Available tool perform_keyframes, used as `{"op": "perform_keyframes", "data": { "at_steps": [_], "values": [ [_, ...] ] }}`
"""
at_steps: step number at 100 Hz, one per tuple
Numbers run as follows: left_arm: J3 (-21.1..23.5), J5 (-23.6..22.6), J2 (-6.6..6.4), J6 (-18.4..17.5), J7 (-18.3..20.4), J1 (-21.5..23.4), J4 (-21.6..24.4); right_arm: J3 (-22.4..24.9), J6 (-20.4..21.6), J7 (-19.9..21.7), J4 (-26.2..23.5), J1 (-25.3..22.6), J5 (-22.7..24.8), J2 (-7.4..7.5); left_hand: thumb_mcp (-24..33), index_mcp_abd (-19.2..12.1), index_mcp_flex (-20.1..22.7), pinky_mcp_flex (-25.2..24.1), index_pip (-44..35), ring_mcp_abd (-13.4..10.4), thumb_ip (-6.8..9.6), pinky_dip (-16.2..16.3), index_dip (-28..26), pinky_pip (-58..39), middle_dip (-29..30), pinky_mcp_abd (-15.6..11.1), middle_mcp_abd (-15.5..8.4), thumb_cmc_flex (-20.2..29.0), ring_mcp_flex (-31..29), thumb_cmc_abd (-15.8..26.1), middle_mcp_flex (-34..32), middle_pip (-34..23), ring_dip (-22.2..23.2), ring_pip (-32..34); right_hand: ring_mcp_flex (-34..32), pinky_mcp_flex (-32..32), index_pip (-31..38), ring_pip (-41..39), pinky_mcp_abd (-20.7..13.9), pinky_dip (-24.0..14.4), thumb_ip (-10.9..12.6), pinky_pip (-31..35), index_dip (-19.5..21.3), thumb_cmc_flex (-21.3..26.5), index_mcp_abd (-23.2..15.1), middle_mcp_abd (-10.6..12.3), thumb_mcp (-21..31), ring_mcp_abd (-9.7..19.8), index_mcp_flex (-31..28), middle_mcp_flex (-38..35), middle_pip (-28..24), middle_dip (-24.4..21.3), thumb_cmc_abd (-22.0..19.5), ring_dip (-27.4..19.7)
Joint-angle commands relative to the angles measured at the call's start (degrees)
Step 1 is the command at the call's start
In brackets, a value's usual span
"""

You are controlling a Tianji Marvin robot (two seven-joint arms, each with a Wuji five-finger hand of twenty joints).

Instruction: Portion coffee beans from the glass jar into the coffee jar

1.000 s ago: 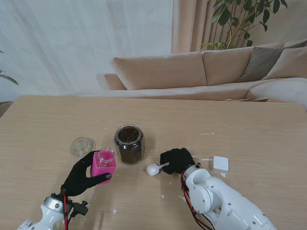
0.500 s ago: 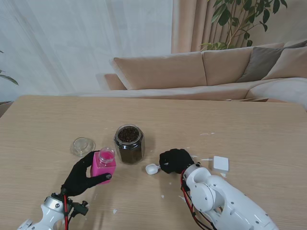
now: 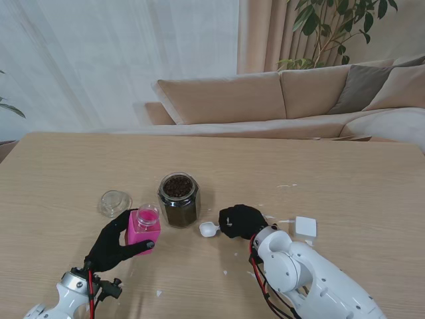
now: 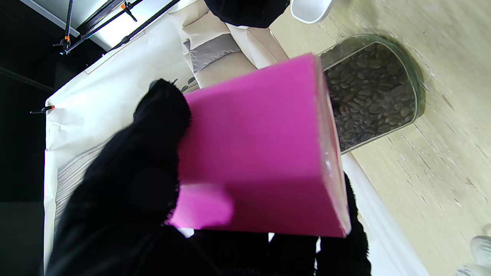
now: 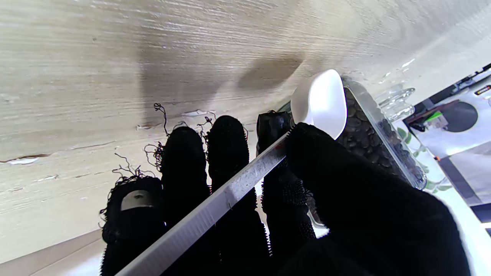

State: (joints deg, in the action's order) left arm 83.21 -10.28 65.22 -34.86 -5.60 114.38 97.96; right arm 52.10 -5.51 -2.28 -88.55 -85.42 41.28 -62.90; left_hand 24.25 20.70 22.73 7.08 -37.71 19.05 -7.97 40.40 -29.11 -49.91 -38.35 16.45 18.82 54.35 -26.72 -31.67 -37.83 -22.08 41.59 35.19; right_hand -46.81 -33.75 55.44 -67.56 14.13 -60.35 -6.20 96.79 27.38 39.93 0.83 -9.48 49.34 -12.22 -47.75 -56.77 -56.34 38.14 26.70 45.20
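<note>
A pale wooden table [image 3: 345, 173] fills my stand view, with a beige sofa [image 3: 279, 100] and a sheer curtain behind it. Near the middle stands the clear faceted glass jar of dark coffee beans [image 3: 178, 199], upright and uncapped, its round glass lid [image 3: 114, 203] lying on the table to its left. My left hand [image 3: 116, 244], in a black glove, is wrapped around the square pink coffee jar [image 3: 143, 228], which sits just nearer to me and left of the glass jar; its mouth is uncovered and it stands roughly upright. The left wrist view shows thumb and fingers pressed on opposite pink faces, with the bean jar right behind. My right hand [image 3: 240, 221] pinches the long handle of a small white plastic scoop [image 3: 208, 229] between thumb and fingers; the bowl pokes out toward the glass jar, close beside its wall. A small white square object [image 3: 305, 227] lies on the table to the right of that hand.
</note>
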Motion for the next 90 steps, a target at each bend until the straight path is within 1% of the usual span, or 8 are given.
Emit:
{"op": "perform_keyframes", "data": {
  "at_steps": [1,12,27,32,41,45,68,90],
  "values": [
    [0.0,0.0,0.31,-0.3,0.9,0.3,0.3,0.0,0.5,0.9,-0.8,-0.5,-0.2,-0.18,9.6,-6.7,2.6,-0.5,-6.9,-0.9,1.78,-0.1,-2.7,0.2,-1.0,-0.9,-4.8,6.9,1.0,7.7,-1.2,-6.7,0.5,-0.2,0.0,-2.1,2.1,-3.1,-2.0,-1.9,2.5,5.7,1.7,0.7,0.3,-1.1,1.1,-2.0,0.8,0.8,-2.6,1.4,-2.4,1.9],
    [0.1,0.0,0.37,-0.6,0.6,0.3,0.3,0.4,0.8,1.1,-1.5,-0.8,-0.2,-0.12,9.6,-6.7,2.7,-0.3,-7.0,-0.9,1.76,0.0,-2.7,0.1,-1.0,-0.7,-5.0,6.8,0.9,7.6,-1.4,-6.8,0.5,-0.1,-0.6,-4.4,2.8,-6.1,-2.5,-2.9,2.4,7.6,4.1,1.3,0.5,-1.7,-1.0,-1.7,1.5,1.1,-5.3,3.5,-3.7,4.0],
    [0.4,0.3,0.34,-0.7,0.9,0.5,0.4,1.1,0.4,1.2,-3.4,-1.6,-0.2,-0.11,9.5,-6.9,2.6,-0.3,-7.0,-0.8,1.75,0.4,-2.8,-0.7,-1.0,-0.6,-5.0,6.8,1.0,7.7,-1.4,-6.8,0.6,0.1,-5.1,-13.4,3.0,-13.0,-3.8,-3.0,2.7,14.1,6.9,1.5,0.2,-1.8,-3.1,-0.6,2.2,-0.1,-10.4,7.8,-5.1,7.6],
    [0.4,0.1,0.39,-0.9,0.6,0.5,0.4,1.4,0.5,1.2,-3.8,-1.9,-0.1,-0.09,9.5,-6.8,2.7,-0.3,-7.0,-0.7,1.77,0.5,-2.8,-0.7,-1.0,-0.5,-4.9,6.9,0.9,7.6,-1.4,-6.8,0.6,0.1,-7.9,-17.0,2.7,-15.0,-4.9,-0.4,2.8,17.0,7.3,1.5,0.1,-1.3,-3.6,0.5,2.3,-0.5,-10.5,9.2,-5.4,7.9],
    [0.5,0.4,0.34,-0.9,0.9,0.5,0.4,2.0,1.3,0.9,-4.4,-2.3,-0.3,-0.17,9.5,-6.7,2.7,-0.5,-7.0,-0.7,1.76,0.5,-2.8,-0.7,-1.0,-0.6,-4.9,6.9,1.0,7.6,-1.3,-6.8,0.6,0.0,-11.0,-21.8,2.8,-17.4,-6.2,2.0,2.6,19.7,7.6,1.8,0.0,-0.9,-4.4,2.7,2.6,-0.5,-10.4,9.7,-5.7,8.0],
    [0.6,0.5,0.35,-1.0,0.9,0.5,0.4,2.2,1.7,0.6,-4.5,-2.4,-0.7,-0.26,9.5,-6.7,2.6,-0.4,-7.0,-0.8,1.76,0.5,-2.7,-0.7,-1.0,-0.6,-5.0,6.9,1.0,7.7,-1.3,-6.8,0.6,0.1,-11.5,-22.5,2.8,-17.8,-6.4,3.9,2.5,20.7,7.7,2.3,0.1,-1.1,-5.1,2.9,2.7,-0.5,-10.3,9.9,-6.0,7.7],
    [0.9,0.6,0.4,-1.4,0.8,0.5,0.2,3.8,3.2,0.7,-6.5,-3.6,-0.9,-0.16,9.5,-6.8,2.7,-0.4,-7.0,-0.8,1.74,0.5,-2.8,-0.7,-1.0,-0.6,-5.0,6.8,1.0,7.7,-1.4,-6.8,0.6,0.1,-13.5,-25.0,2.7,-19.0,-7.2,5.6,2.2,22.1,8.0,3.3,-0.1,-0.1,-7.3,4.4,3.4,-1.0,-11.0,11.0,-7.1,7.4],
    [1.0,0.4,0.47,-1.7,0.5,0.3,0.0,6.3,2.9,1.4,-10.2,-5.0,1.4,0.15,9.5,-6.7,2.7,-0.4,-6.9,-0.8,1.77,0.5,-2.8,-0.6,-1.0,-0.6,-5.0,6.8,0.9,7.6,-1.5,-6.8,0.6,0.0,-15.8,-28.4,2.6,-20.3,-7.9,7.1,2.6,23.2,7.5,3.1,-0.4,0.7,-7.0,5.1,2.9,-1.8,-11.0,11.6,-6.4,7.0]
  ]
}}
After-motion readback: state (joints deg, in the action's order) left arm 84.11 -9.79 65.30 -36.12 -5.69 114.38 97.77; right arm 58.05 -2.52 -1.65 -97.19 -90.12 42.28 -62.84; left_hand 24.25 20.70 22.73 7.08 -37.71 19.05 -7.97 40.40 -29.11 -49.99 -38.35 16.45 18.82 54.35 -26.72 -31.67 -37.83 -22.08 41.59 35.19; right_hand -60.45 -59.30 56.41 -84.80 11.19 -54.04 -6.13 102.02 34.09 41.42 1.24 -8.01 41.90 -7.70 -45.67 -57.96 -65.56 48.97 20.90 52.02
